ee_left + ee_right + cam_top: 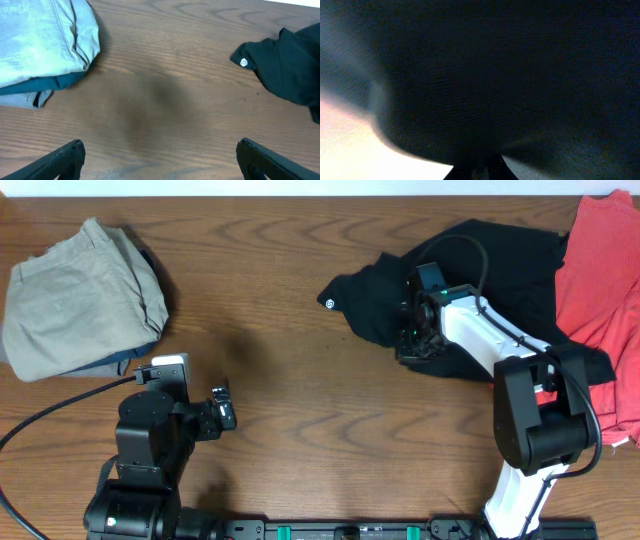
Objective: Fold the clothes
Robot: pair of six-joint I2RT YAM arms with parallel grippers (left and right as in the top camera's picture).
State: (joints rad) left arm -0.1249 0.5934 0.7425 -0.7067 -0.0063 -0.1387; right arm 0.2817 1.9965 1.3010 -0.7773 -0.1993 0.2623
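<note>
A crumpled black shirt [480, 260] lies at the back right of the table, one sleeve with a small white logo [329, 302] pointing left. My right gripper [415, 345] presses into its front edge and is shut on the black fabric, which fills the right wrist view [495, 75]. A coral-red garment [610, 270] lies partly under the shirt at the far right. Folded light-blue denim rests at the back left. My left gripper [222, 410] hovers open over bare wood, its fingers [60, 160] wide apart, with the shirt sleeve [285, 60] far to its right.
A dark teal layer [40, 85] shows under the light-blue denim. A black cable [50, 415] runs from the left arm's wrist to the table's left edge. The right arm's white link [490, 330] lies over the shirt.
</note>
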